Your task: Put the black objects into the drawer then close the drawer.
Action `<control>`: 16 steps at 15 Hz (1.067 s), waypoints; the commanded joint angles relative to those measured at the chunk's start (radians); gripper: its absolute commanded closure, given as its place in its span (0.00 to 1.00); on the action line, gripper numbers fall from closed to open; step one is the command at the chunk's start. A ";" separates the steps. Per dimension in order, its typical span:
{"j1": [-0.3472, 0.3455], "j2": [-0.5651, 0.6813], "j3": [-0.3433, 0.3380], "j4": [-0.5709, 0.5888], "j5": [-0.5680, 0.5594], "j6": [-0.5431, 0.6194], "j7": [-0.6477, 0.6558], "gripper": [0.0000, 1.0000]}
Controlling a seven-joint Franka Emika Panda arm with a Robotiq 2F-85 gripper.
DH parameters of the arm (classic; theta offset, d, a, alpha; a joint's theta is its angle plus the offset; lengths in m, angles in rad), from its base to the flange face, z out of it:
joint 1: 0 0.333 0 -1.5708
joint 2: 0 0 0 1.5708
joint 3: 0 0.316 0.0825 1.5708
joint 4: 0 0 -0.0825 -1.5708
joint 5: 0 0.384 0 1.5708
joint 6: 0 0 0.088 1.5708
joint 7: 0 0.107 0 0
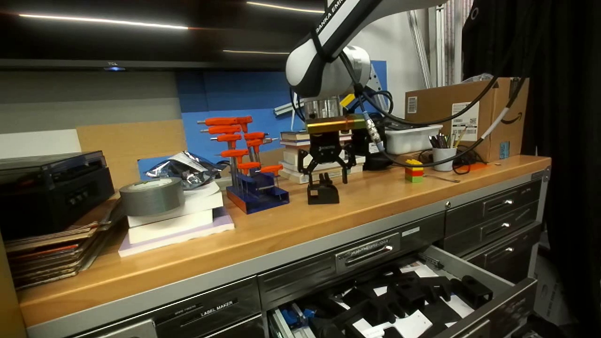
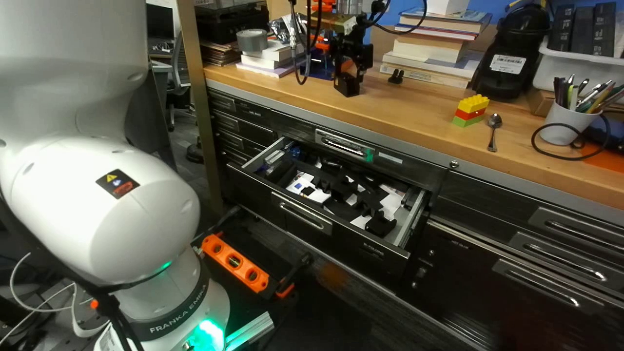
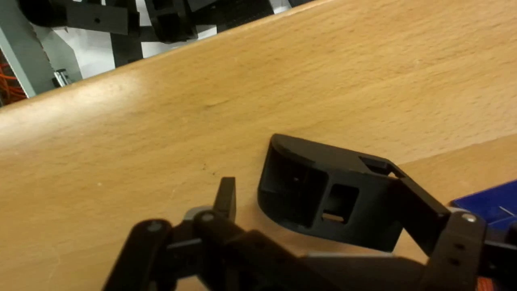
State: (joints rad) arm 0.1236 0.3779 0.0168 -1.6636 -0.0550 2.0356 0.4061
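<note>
A black hollow piece point(image 1: 323, 194) stands on the wooden bench; it also shows in an exterior view point(image 2: 346, 87) and, large, in the wrist view point(image 3: 331, 194). My gripper point(image 1: 327, 180) is open just above it. In the wrist view, the left finger is apart from the piece; the right finger overlaps its right end, and I cannot tell if they touch. A smaller two-pronged black piece point(image 2: 396, 77) lies on the bench by the books. The drawer point(image 2: 258, 187) is pulled open, with several black parts point(image 2: 341, 187) and white papers inside; its side wall shows in the wrist view point(image 3: 24, 52).
A blue holder point(image 1: 258, 192) with orange-red handled tools stands beside the gripper. Book stacks point(image 2: 429, 48), duct tape point(image 1: 152, 197), toy bricks point(image 2: 470, 111), a spoon point(image 2: 493, 131) and a pen cup point(image 2: 560, 122) are on the bench point(image 1: 375, 197). The bench edge overhangs the drawer.
</note>
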 commanded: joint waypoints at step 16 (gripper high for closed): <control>-0.002 0.045 -0.004 0.063 0.152 0.026 0.046 0.00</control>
State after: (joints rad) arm 0.1182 0.3983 0.0188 -1.6301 0.0907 2.0430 0.4167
